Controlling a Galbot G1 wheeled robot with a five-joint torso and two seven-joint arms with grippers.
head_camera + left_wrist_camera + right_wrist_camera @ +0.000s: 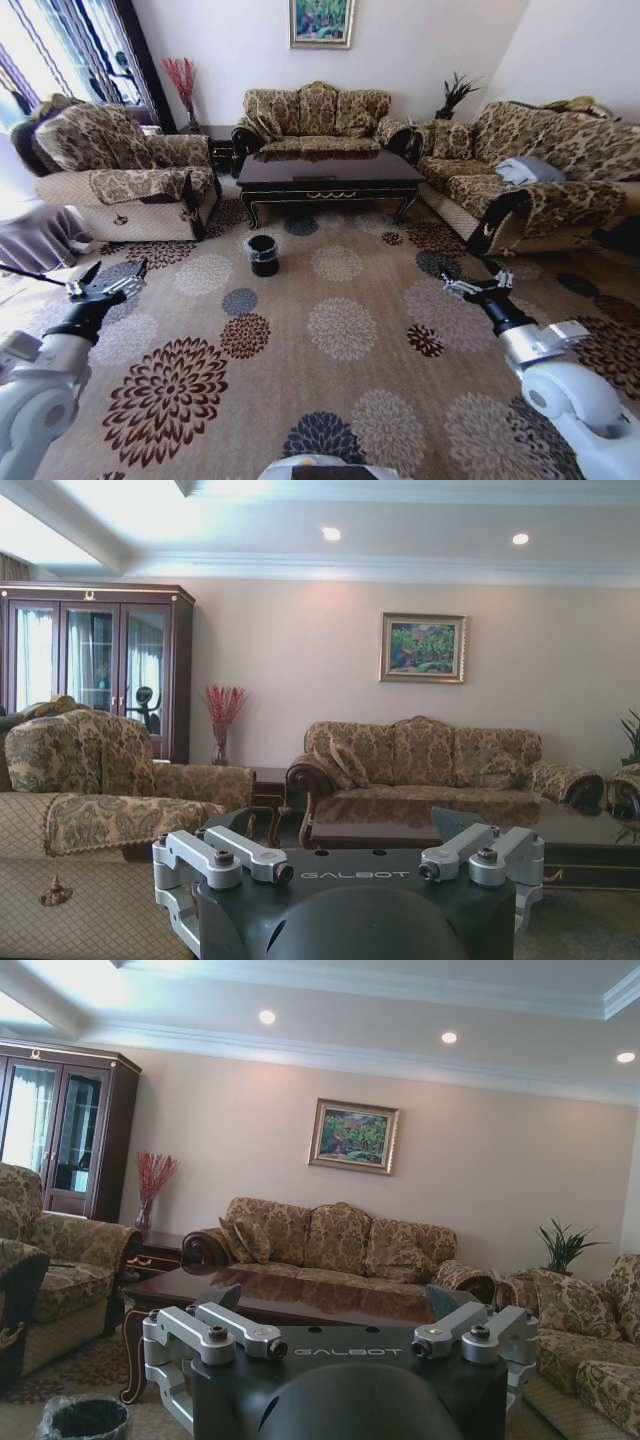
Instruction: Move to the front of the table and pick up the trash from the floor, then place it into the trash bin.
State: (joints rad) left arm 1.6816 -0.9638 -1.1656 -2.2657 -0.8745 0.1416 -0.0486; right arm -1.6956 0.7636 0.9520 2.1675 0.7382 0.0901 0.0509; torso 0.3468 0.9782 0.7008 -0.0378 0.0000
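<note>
- Ahead of both jaws, across the flowered carpet, stands the table [328,172], with sofas on three sides of it.
- Just before the table's left front leg, between the two arms and well beyond them, sits the bin [263,254]; it also shows at the right wrist view's edge [85,1418].
- Left gripper [112,280] hangs over the carpet, jaws spread open and empty.
- Right gripper [480,283] hangs likewise, jaws open and empty.
- "GALBOT" is printed on each gripper's black body in the wrist views.
</note>
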